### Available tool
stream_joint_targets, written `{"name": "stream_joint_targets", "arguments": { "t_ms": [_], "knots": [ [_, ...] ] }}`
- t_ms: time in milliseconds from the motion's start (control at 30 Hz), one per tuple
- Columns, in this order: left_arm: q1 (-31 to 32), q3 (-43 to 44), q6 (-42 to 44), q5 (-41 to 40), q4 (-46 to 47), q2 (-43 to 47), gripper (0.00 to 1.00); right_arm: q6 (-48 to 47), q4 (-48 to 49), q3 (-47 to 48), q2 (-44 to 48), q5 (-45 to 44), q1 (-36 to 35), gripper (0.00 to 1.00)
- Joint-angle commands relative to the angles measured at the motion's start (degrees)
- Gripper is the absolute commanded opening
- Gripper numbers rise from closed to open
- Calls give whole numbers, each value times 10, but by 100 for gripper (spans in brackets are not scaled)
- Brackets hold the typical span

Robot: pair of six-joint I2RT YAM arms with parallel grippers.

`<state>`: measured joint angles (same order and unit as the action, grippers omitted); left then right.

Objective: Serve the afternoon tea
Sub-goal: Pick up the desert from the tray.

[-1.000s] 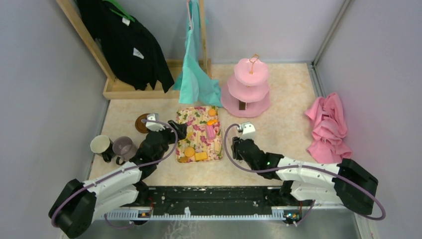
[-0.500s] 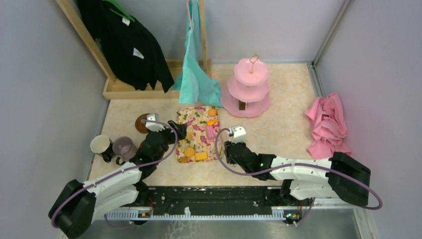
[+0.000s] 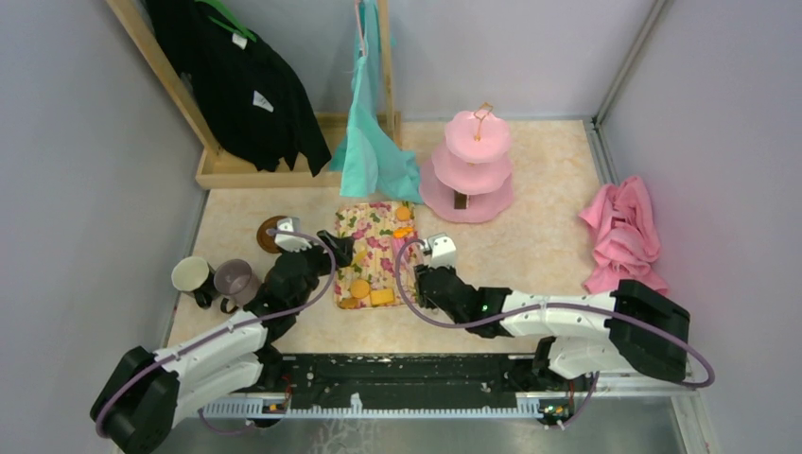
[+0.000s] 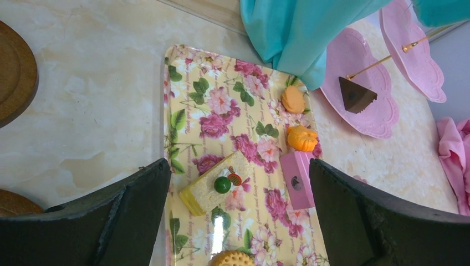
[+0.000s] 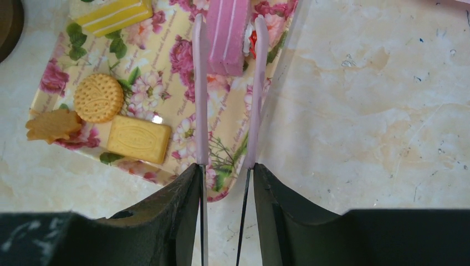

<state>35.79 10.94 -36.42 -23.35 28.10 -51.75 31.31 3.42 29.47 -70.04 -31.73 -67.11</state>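
At the far left of the worktop (image 3: 539,236) the cream mug (image 3: 190,275) and the mauve-grey mug (image 3: 234,279) stand upright, close side by side. Just beyond them are two round brown saucers (image 4: 14,72), lying a little apart; the overhead view hides part of them under the left wrist. The left end effector (image 4: 239,166) hovers over the left half of the floral tray (image 3: 374,236), its jaws spread as wide as they go and nothing between them. Below the gap lies a yellow cake slice (image 4: 213,191) topped with a green bit and a red bit. Farther back on the tray sit a round orange biscuit (image 4: 292,100) and an orange pumpkin-shaped snack (image 4: 302,138). At its near end are a round brown biscuit (image 5: 98,98), a leaf-shaped cookie (image 5: 52,124) and a rectangular yellow biscuit (image 5: 138,138). The right end effector (image 5: 229,19) reaches in over the tray's right edge. Its thin pale fingers (image 5: 199,83) are parted about halfway and stand either side of the pink striped cake (image 5: 227,44). One finger lies along the cake's edge and a slit shows at the other, so it has hold of nothing. Right of the tray and farther back, the pink three-tier stand (image 3: 468,142) stands upright with its gold loop (image 3: 484,111) on top and one brown wedge (image 4: 356,95) on its lowest tier. A crumpled pink cloth (image 3: 624,236) lies well apart by the right wall.
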Motion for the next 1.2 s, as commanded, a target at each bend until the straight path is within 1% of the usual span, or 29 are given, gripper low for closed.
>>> {"name": "stream_joint_targets", "arguments": {
  "t_ms": [0,467,1167],
  "knots": [
    [-6,-8,-3,-3,3,12,99,16,16,40,-13,-11,-7,39],
    [-10,-16,-4,4,2,24,99,34,13,74,-59,-8,-7,40],
    [-25,-26,-3,19,-3,40,99,48,-1,98,-105,-9,-7,42]
  ]
}}
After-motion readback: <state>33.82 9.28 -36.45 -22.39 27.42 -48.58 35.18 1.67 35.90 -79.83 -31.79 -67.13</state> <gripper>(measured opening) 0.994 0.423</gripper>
